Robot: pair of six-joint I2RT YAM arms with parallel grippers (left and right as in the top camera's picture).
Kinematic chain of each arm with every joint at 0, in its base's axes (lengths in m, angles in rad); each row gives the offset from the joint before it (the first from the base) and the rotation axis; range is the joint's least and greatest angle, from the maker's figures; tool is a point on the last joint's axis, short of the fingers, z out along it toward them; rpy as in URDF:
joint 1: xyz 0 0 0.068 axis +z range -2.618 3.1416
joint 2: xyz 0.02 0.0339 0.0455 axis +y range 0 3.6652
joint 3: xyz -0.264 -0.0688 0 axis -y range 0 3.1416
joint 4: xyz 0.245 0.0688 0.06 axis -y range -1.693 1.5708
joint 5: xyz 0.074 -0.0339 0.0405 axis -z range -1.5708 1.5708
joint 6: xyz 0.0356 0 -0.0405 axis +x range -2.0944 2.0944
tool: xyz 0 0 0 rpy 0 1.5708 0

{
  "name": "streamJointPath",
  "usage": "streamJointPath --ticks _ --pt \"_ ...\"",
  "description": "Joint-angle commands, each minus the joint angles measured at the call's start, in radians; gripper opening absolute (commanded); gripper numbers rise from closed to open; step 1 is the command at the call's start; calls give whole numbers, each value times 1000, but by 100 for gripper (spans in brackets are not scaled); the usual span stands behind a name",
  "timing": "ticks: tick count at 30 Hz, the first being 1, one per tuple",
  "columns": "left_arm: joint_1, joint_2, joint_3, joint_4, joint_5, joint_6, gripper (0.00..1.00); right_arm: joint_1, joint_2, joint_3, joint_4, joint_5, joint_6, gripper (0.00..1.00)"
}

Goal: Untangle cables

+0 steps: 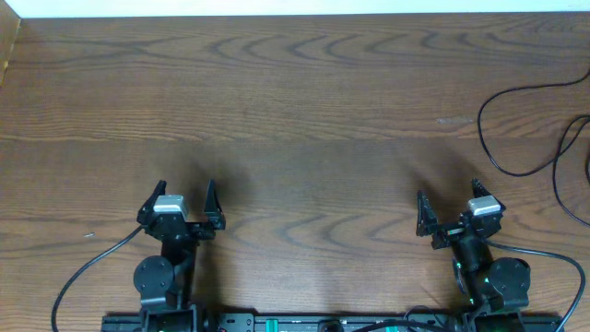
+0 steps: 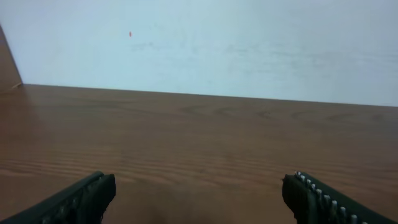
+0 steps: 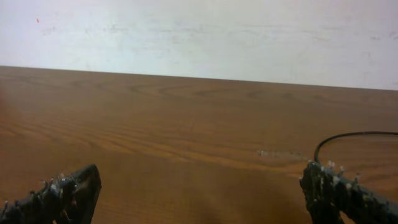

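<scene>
A thin black cord (image 1: 505, 129) lies in open loops at the far right of the wooden table (image 1: 304, 111) and runs off the right edge. A stretch of it shows in the right wrist view (image 3: 354, 134). No white cord or plug end is in view. My left gripper (image 1: 185, 188) is open and empty near the front left, and the left wrist view (image 2: 199, 190) shows only bare wood between its fingers. My right gripper (image 1: 448, 191) is open and empty near the front right, well short of the cord, as the right wrist view (image 3: 199, 183) also shows.
Thicker black arm cables trail from the left base (image 1: 88, 272) and the right base (image 1: 553, 258) at the front edge. A white wall (image 2: 205, 43) stands behind the table's far edge. A raised wooden edge (image 1: 9, 46) borders the far left.
</scene>
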Motion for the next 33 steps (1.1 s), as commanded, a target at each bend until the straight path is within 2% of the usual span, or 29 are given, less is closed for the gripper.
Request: streamJointPath --ticks 1,7,11,33 --pt "7 -55 -20 -19 -41 10 92 -3 -2 -2 -3 -6 13 99" --pt "7 -68 -20 -55 -60 37 92 -3 -2 -2 -3 -6 13 99" --pt "7 -68 -20 -155 -60 35 92 -3 -2 -2 -3 -6 13 99" --pt "7 -64 -19 -155 -60 35 92 -3 -2 -2 -3 -6 13 99"
